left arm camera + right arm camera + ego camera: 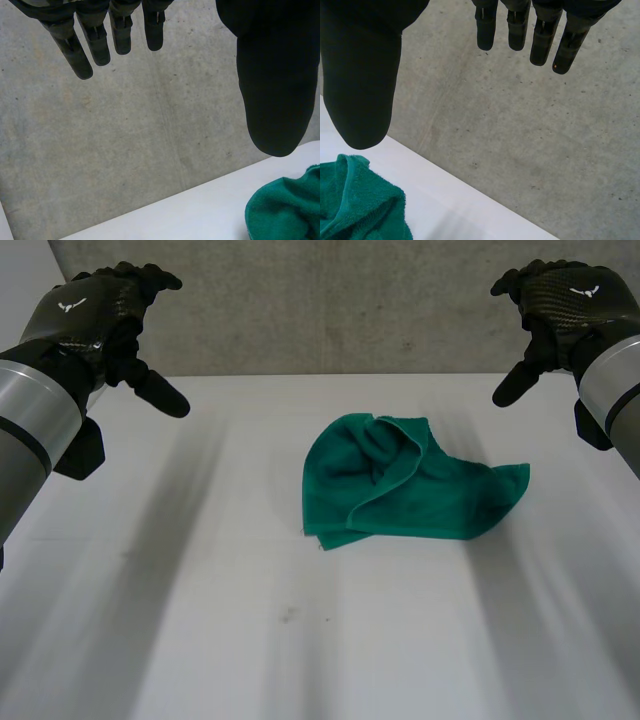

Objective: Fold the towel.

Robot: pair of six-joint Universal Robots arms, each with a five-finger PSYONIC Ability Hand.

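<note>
Where wrist views catch edges, head view shows green towel [405, 480] whole, crumpled; my left hand [85, 310], right hand [575, 295] raised, spread.

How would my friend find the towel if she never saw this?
Look at the big white table by the grey wall. Near its middle lies the towel, crumpled in a heap. It is green and soft, unlike the black left hand and right hand raised on either side.
</note>
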